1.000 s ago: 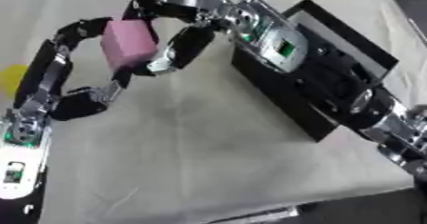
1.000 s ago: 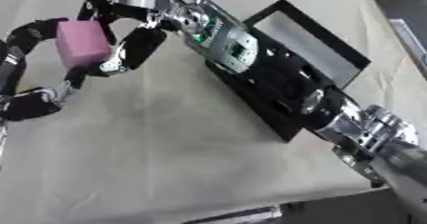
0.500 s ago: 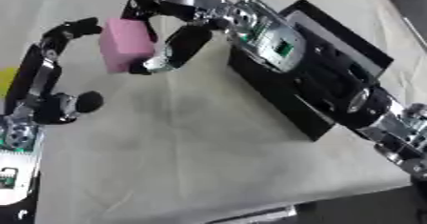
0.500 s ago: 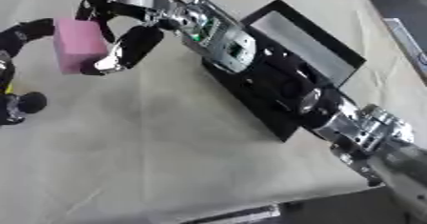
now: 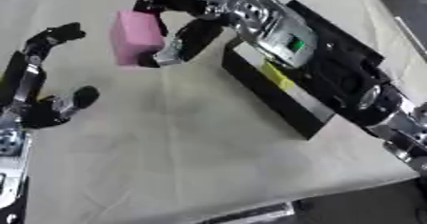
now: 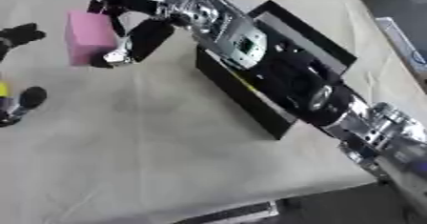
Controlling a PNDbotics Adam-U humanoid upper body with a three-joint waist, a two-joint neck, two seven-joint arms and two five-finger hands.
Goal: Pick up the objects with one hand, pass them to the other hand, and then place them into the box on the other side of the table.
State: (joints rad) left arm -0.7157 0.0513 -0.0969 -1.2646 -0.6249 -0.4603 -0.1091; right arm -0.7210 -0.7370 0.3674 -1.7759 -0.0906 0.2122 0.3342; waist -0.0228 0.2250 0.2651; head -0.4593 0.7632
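The black-and-silver right hand reaches in from the right on a long arm, its fingers and thumb curled round a pink rectangular foam block and holding it up. The black left hand is off to the left of the right hand and a little lower, apart from it, fingers spread and loosely curved, holding nothing.

The black box stood on the right half of the counter, its long wall barring any low path from the middle. The right robot hand, holding the pink block, and its arm lay over the box. The near cloth was open; the left robot hand stood apart at the left edge.
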